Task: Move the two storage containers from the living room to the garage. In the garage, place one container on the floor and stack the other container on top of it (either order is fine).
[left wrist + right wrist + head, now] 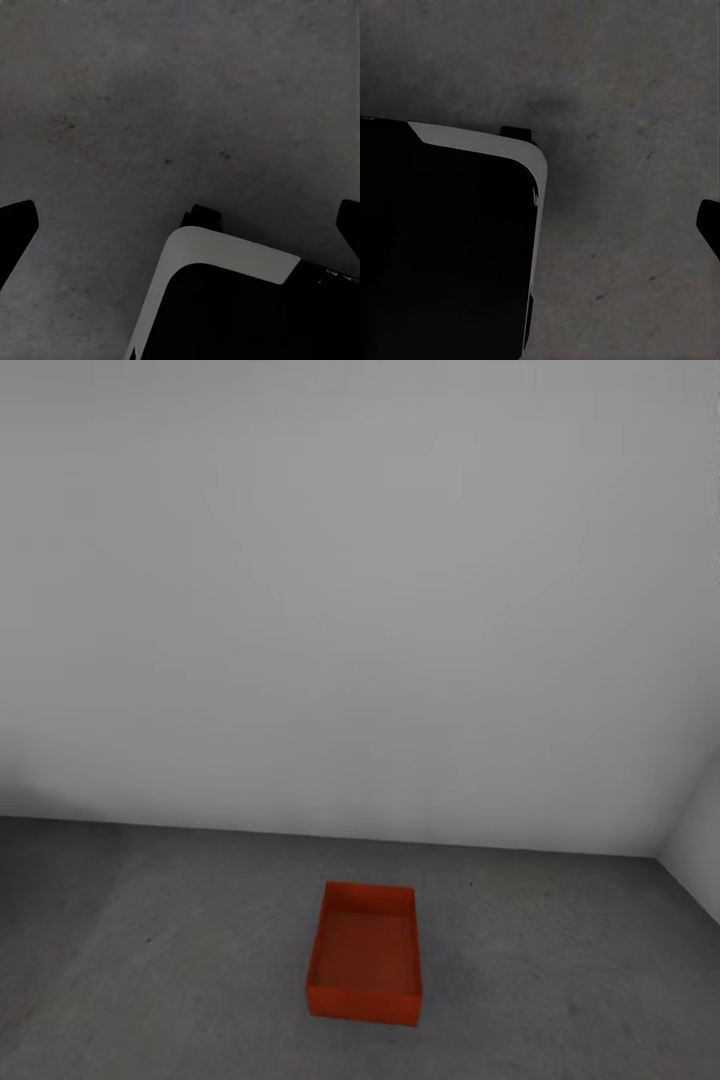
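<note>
Orange-red storage container [364, 952] sits open on the dark grey floor [150, 960] near a white wall [360, 610]. Left gripper [184, 225] fingers spread, empty; right gripper's fingers cannot be judged.

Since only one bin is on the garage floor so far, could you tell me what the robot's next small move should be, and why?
Probably turn away to fetch the second bin: one orange bin sits alone on the grey floor, nothing stacked in it, and the left end effector holds nothing.
</note>
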Robot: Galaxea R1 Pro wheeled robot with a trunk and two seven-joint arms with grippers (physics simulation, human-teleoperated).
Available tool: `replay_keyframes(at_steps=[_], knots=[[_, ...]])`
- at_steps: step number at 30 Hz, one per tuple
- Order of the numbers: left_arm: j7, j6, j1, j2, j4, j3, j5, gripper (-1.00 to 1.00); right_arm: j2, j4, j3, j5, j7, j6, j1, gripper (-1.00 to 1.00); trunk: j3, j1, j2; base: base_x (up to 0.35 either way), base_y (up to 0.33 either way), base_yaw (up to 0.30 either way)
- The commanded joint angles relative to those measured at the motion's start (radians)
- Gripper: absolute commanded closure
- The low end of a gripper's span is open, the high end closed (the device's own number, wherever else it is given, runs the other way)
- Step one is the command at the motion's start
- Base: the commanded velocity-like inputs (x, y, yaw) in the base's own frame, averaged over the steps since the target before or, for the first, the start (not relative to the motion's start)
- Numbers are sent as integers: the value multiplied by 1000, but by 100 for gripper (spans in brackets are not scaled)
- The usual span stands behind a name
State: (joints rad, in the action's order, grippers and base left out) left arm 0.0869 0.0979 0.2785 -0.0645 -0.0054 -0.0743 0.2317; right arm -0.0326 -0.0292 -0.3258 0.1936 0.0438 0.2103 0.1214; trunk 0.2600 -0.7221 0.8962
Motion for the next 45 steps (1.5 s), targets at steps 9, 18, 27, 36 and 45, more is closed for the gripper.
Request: replay_keyframes(at_steps=[9,18,27,36,45], knots=[[1,3,1,0,1,-7,0,-100,0,-3,-9,10,0,5,1,-100,-13,0,1,0,0,0],[1,3,1,0,1,-7,0,-100,0,-3,-9,9,0,5,1,-100,-27,0,1,0,0,0],[1,3,1,0,1,-7,0,-100,0,-3,-9,9,-1,5,1,-100,-41,0,1,0,0,0],[1,3,1,0,1,-7,0,-100,0,-3,-9,9,-1,5,1,-100,-55,0,1,0,0,0],[1,3,1,0,1,-7,0,-100,0,-3,-9,9,-1,4,1,-100,-67,0,1,0,0,0]])
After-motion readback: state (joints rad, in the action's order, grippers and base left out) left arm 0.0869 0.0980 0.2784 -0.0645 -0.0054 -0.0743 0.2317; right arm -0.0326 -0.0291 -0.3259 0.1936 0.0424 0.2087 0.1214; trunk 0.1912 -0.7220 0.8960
